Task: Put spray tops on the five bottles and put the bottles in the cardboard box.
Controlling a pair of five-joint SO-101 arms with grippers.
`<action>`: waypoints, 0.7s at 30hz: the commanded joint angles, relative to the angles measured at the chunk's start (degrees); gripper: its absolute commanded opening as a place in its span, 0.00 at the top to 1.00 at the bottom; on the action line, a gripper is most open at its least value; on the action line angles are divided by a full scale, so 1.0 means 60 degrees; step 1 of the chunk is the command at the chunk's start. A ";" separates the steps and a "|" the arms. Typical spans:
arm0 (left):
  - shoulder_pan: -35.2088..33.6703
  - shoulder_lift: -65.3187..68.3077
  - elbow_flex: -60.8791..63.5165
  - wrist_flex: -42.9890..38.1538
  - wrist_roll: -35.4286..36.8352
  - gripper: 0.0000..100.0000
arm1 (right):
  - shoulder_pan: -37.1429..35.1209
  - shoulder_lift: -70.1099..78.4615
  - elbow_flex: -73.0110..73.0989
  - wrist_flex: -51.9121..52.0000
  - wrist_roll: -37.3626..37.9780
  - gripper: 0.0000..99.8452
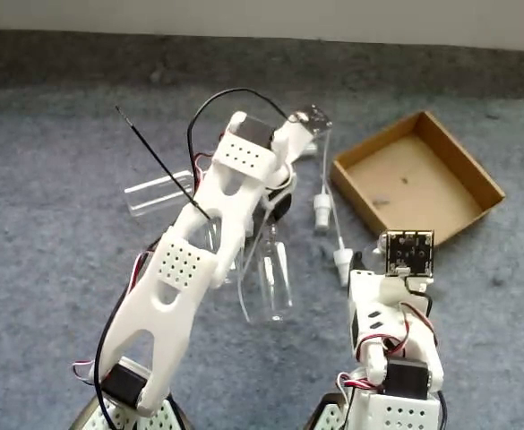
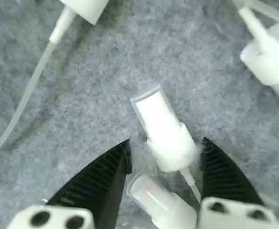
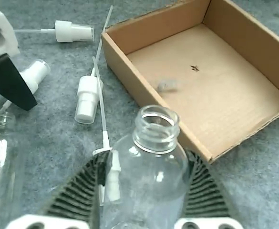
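Left arm [image 1: 190,260]: stretched long from the near edge toward the middle of the grey carpet [image 1: 55,269], with the wrist tipped down over the clutter.
Left gripper [image 2: 165,142]: jaws apart, one black finger on either side of a spray top [image 2: 164,136] that lies flat. Cannot tell whether either finger touches it.

Right arm [image 1: 396,322]: folded short at the near edge, its wrist just short of the cardboard box [image 1: 418,175].
Right gripper [image 3: 145,157]: jaws closed against both sides of a clear held bottle [image 3: 153,143]. The neck is open with no top on it, and the mouth points toward the box wall.

Counts:
- Loose spray tops [image 3: 87,100]: four in the right wrist view. One is near the box wall, one farther out, one by the left gripper's finger and one against the held bottle.
- Lying bottles [image 1: 266,278]: at least two in the high view, both clear and uncapped, partly under the left arm.
- Cardboard box: one, its open side up.
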State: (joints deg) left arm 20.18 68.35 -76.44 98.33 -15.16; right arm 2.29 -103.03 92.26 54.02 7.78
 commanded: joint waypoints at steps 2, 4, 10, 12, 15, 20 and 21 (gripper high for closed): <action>0.0183 -0.0549 -0.0051 -0.0615 0.0073 0.81 | 0.0051 -0.0022 0.0022 -0.0125 -0.0073 0.93; 0.0198 -0.0549 -0.0066 -0.0777 0.0073 0.81 | 0.0051 -0.0022 0.0022 -0.0125 -0.0073 0.93; 0.0139 -0.0520 0.0007 -0.0996 0.0073 0.82 | 0.0051 -0.0022 0.0022 -0.0125 -0.0073 0.93; 0.0139 -0.0476 0.0007 -0.0996 0.0073 0.83 | 0.0051 -0.0022 0.0022 -0.0125 -0.0073 0.93; 0.0198 -0.0095 -0.0066 -0.1128 0.0029 0.90 | 0.0051 -0.0022 0.0022 -0.0125 -0.0073 0.93; 0.0139 0.0652 -0.0066 -0.1919 0.0029 0.96 | 0.0051 -0.0022 0.0022 -0.0125 -0.0073 0.93; 0.0139 0.0725 -0.0066 -0.1934 0.0029 0.96 | 0.0051 -0.0022 0.0022 -0.0125 -0.0073 0.93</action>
State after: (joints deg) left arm 20.44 71.34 -76.44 89.54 -14.90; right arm 2.29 -103.03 92.35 53.76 7.78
